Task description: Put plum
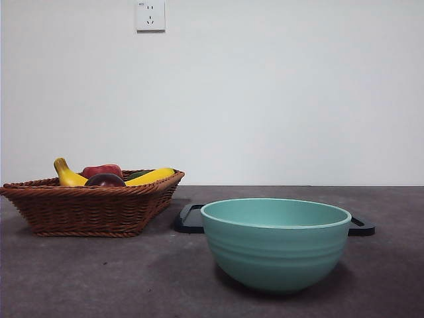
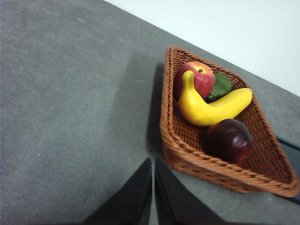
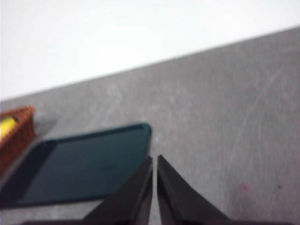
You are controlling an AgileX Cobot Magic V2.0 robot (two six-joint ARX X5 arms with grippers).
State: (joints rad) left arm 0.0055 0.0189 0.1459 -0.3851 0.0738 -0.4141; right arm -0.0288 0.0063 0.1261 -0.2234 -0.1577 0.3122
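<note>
- Resting in the wicker basket (image 2: 174, 136), the plum (image 2: 228, 139) touches the banana (image 2: 206, 108).
- Left gripper (image 2: 153, 187), right gripper (image 3: 154, 185): jaws closed, empty.
- Risk: a crowded grasp could nudge the banana.

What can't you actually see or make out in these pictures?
- Bowl inside: front view, hidden by its own rim.
- Dark tray: front view, mostly behind the bowl; right wrist view, blurred and partly cut off.
- Plum: front view, only its top shows above the basket wall.
- Green fruit: left wrist view, mostly behind the banana.
</note>
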